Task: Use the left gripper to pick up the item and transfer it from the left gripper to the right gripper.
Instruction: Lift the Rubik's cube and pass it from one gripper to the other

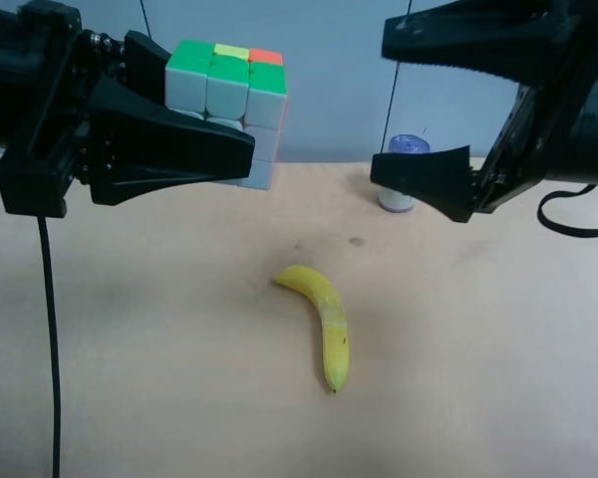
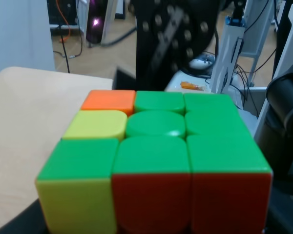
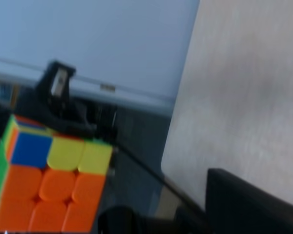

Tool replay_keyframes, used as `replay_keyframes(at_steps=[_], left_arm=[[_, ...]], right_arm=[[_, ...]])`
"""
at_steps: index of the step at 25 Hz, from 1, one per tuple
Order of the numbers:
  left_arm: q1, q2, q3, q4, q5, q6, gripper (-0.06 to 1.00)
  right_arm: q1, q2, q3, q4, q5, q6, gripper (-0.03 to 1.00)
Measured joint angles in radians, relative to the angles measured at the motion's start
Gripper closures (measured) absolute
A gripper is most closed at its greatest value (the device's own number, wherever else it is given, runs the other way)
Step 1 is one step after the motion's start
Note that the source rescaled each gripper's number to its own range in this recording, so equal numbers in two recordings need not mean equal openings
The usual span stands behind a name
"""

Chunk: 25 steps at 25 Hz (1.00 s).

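The puzzle cube [image 1: 224, 85] is held in the air above the table's far left by my left gripper [image 1: 241, 118], the wedge-fingered one at the exterior high view's left, which is shut on it. It fills the left wrist view [image 2: 156, 151], green face up with one orange and one yellow sticker. My right gripper [image 1: 379, 106] is at the exterior high view's right, wide open and empty, a short gap from the cube and facing it. The right wrist view shows the cube's orange face [image 3: 49, 190] and one black finger [image 3: 254, 204].
A yellow banana [image 1: 322, 319] lies on the tan table [image 1: 159, 358] near the middle. A white can with a purple lid [image 1: 404, 174] stands at the far edge, behind the right gripper's lower finger. A thin black cable [image 1: 50, 329] hangs from the left arm.
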Motion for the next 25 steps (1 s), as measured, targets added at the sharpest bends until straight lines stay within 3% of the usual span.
replay_keyframes(at_steps=[7, 16, 25], left_arm=[[0.000, 0.000, 0.000, 0.000, -0.003, 0.002, 0.94], [0.000, 0.000, 0.000, 0.000, -0.003, 0.003, 0.94], [0.000, 0.000, 0.000, -0.005, -0.002, 0.003, 0.94]], right_arm=[[0.098, 0.028, 0.000, 0.000, 0.000, -0.013, -0.03], [0.100, 0.029, -0.004, 0.000, 0.004, -0.014, -0.03], [0.100, 0.030, -0.129, 0.001, 0.005, -0.010, -0.03]])
